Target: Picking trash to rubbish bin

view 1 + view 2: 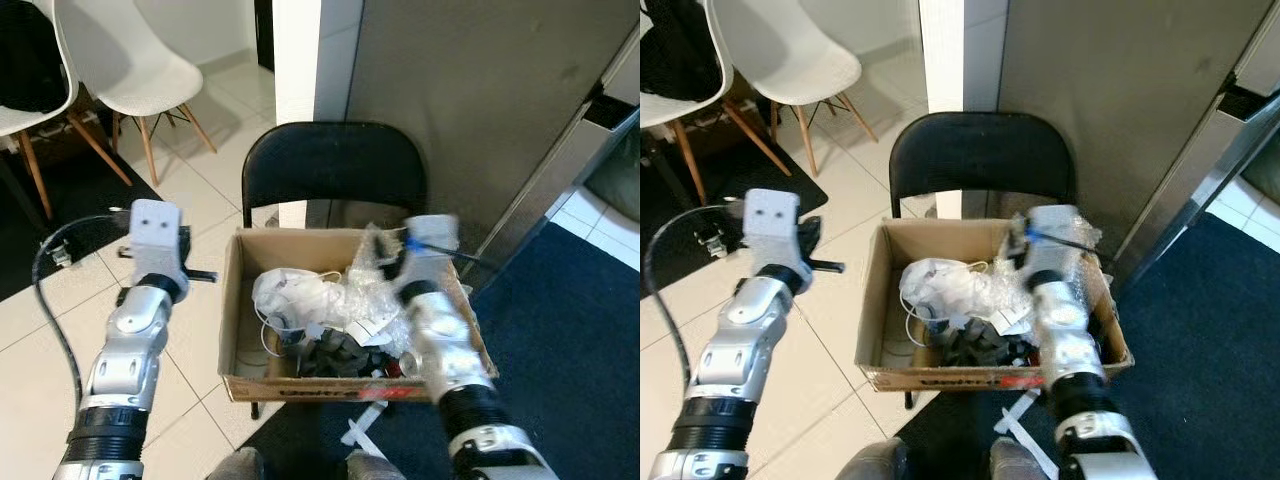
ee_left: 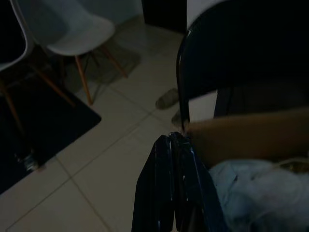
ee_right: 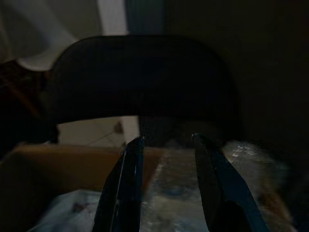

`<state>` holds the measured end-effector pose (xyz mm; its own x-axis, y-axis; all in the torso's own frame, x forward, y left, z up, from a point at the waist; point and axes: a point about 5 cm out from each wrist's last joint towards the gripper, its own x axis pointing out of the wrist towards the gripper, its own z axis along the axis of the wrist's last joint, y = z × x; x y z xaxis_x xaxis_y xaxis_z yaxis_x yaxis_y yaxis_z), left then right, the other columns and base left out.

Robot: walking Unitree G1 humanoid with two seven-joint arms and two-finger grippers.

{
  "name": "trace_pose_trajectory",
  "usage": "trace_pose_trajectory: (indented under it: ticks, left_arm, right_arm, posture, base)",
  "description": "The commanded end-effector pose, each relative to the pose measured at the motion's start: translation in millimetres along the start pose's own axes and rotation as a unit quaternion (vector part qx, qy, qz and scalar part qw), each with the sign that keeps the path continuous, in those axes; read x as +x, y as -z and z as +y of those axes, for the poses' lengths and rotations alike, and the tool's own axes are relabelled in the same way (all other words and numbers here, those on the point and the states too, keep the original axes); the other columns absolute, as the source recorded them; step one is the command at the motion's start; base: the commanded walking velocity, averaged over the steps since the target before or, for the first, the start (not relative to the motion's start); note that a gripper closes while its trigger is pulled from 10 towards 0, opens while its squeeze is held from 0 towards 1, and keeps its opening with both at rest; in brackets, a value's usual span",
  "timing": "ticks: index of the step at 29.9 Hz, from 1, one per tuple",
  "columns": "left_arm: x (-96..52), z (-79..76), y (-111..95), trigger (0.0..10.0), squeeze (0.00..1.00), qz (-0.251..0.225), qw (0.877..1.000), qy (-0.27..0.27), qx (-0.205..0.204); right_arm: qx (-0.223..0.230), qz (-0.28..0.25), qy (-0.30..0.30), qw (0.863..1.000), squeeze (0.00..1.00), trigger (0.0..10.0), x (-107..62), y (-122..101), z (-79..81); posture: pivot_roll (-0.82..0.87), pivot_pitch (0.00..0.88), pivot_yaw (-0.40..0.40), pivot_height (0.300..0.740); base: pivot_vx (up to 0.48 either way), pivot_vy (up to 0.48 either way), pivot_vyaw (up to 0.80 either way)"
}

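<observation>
While both arms hung over the scene, the nearest bit of trash was a white scrap (image 1: 362,424) on the dark floor, just below the front wall of the box (image 1: 232,300) and below the right arm, so it lay back toward the robot and beneath the jaws, its long axis slanting up toward the box. It looked thin, flat and light, like a torn strip of plastic or paper. Beyond it the right gripper (image 3: 166,145) hovered over the right side of the open cardboard box, fingers spread with a clear gap between them, pointing over the heap toward the chair (image 1: 335,165) back. The left gripper (image 2: 170,140) hung outside the box's left wall over the pale tiles, its fingers pressed together on nothing. I judged the right arm the nearer one to the scrap and to the heap. Inside the box lay the rest of the trash (image 1: 325,300): crumpled clear wrap, white bags and some dark pieces, loosely piled. The box sat on the black folding chair against the grey wall.
</observation>
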<state>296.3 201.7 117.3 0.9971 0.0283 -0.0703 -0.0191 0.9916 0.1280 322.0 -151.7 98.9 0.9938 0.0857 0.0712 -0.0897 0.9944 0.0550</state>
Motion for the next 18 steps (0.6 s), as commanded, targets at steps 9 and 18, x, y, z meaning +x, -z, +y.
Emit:
trace_pose_trajectory:
  ticks: [9, 18]
  left_arm:
    - [-3.4, -15.5, 5, 10.0, 0.0, -0.004, 1.0, -0.001, -0.005]
    - [-2.6, -18.1, 6, 10.0, 0.0, -0.002, 1.0, 0.0, -0.006]
  right_arm:
    - [-0.005, 0.017, 0.022, 1.0, 0.0, 10.0, -12.3, 10, 0.0]
    - [-0.009, 0.025, 0.035, 0.999, 0.0, 10.0, -10.5, 9, -2.3]
  posture:
    - [0.04, 0.074, -0.002, 0.74]
    - [0.03, 0.084, -0.004, 0.74]
  base:
    - [0.0, 0.0, 0.0]
    - [0.0, 0.0, -0.27]
